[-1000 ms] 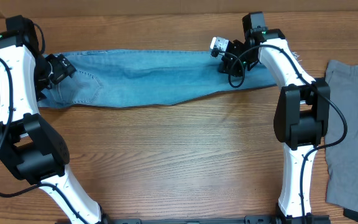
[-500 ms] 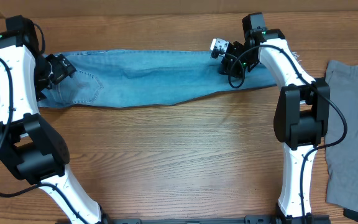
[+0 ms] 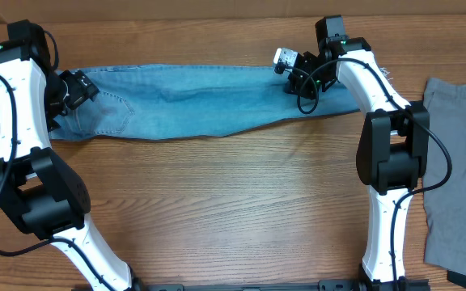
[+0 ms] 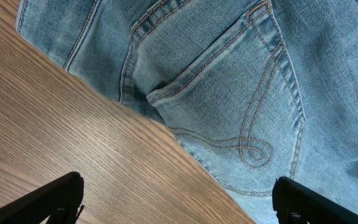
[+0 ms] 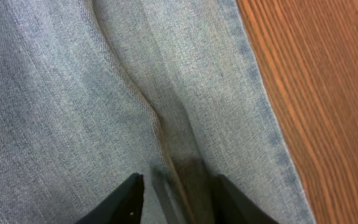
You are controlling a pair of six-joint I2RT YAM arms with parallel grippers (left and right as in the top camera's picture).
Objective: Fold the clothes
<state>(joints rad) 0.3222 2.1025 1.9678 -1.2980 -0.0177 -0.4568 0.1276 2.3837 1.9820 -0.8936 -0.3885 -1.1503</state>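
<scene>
Jeans (image 3: 201,101) are lying flat in one long strip across the far part of the table (image 3: 233,202), running from one gripper to the other

Left gripper (image 4: 179,199): jaws are standing wide open, holding nothing. It is hanging over the waist end. The near edge of the denim is crossing diagonally between the fingers (image 4: 55,196): one tip is sitting over bare wood, the other over cloth. A back pocket (image 4: 241,106) with looped stitching is lying just ahead of the jaws. I cannot tell whether the tips are touching anything

Right gripper (image 5: 178,196): it is sitting low over the leg end, jaws partly apart, the two dark fingertips (image 5: 126,196) straddling a raised crease in the denim. The crease is running up between them. Whether they are actually pinching it I cannot tell. The stitched side edge of the leg is running just to one side of the tips, with bare wood beyond it

Room: on the near side of both grippers the wood is lying bare right across the middle of the table. A grey cloth (image 3: 459,162) is lying by the table's right edge, well apart from the right gripper, on the far side of that arm's base
</scene>
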